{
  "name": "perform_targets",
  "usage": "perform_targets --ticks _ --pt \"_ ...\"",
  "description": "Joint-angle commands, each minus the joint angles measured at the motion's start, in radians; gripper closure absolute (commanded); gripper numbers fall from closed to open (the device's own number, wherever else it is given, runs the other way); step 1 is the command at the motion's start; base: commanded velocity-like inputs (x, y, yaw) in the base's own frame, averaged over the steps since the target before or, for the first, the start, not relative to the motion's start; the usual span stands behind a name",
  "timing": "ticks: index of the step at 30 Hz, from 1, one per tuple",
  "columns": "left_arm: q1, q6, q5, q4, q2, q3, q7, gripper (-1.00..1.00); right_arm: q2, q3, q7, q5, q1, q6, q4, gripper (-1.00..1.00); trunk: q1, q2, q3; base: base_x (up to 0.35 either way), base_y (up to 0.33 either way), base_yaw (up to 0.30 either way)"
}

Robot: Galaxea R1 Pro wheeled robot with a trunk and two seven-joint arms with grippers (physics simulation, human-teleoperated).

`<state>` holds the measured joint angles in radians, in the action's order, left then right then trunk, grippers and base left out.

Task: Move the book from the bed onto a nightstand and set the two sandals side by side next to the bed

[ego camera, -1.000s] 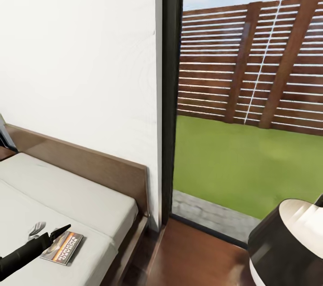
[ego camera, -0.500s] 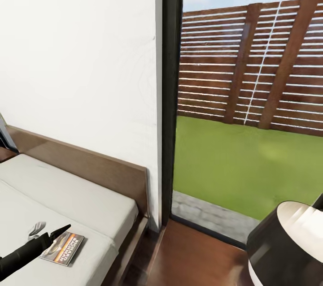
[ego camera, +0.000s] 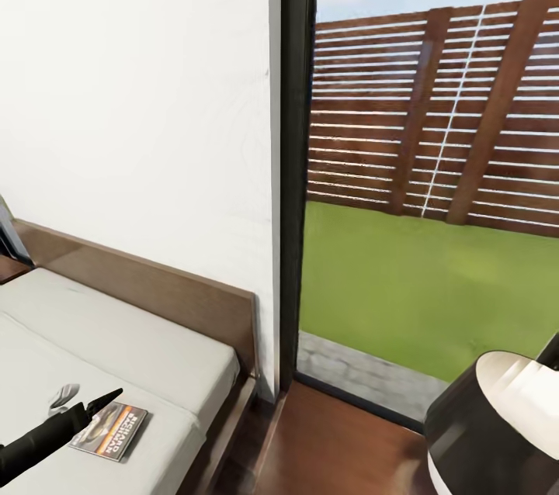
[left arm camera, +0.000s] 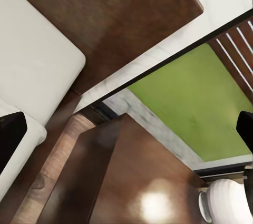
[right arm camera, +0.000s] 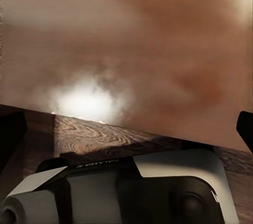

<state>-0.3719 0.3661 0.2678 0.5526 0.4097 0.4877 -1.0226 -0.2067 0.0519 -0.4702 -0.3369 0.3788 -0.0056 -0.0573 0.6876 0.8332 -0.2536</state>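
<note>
- Paperback book [ego camera: 109, 431] lies flat, cover up, on the off-white mattress of the bed [ego camera: 132, 340], near the mattress edge that faces the window.
- Book looks thin, light and somewhat bendy, in my judgement; pressed flat into soft bedding, it offers little to pinch from above. Best hold is likely a thin edge, perhaps after sliding it toward the mattress edge so one finger can get under.
- Left gripper [ego camera: 105, 400] overlaps the book only in the head view, not being over it, its dark tip pointed; in the left wrist view both fingers sit at the picture's sides, spread wide apart with nothing between them.
- Right gripper's fingers [right arm camera: 246, 129] show at the edges of its own wrist view over blurred brown wood, likewise apart and empty.
- Against the earlier frames, the whole head view has crept slightly: camera movement. Book and left gripper keep the same relation.
</note>
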Motion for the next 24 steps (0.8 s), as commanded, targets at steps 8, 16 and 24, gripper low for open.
perform_targets --ticks 8,16,24 --pt "-0.001 0.010 0.004 0.000 0.000 0.002 -0.002 -1.00 0.000 0.005 -0.005 -0.004 0.002 -0.001 -0.004 -1.00 -0.031 -0.055 0.024 0.000 0.000 0.000" --pt "-0.001 0.010 0.004 0.000 0.000 0.002 -0.002 -1.00 0.000 0.005 -0.005 -0.005 0.002 -0.001 -0.004 -1.00 -0.061 -0.111 0.049 0.000 0.000 0.000" --pt "-0.001 0.010 0.004 0.000 0.000 0.002 -0.002 -1.00 0.000 0.005 -0.005 -0.004 0.002 -0.001 -0.004 -1.00 -0.092 -0.167 0.074 0.000 0.000 0.000"
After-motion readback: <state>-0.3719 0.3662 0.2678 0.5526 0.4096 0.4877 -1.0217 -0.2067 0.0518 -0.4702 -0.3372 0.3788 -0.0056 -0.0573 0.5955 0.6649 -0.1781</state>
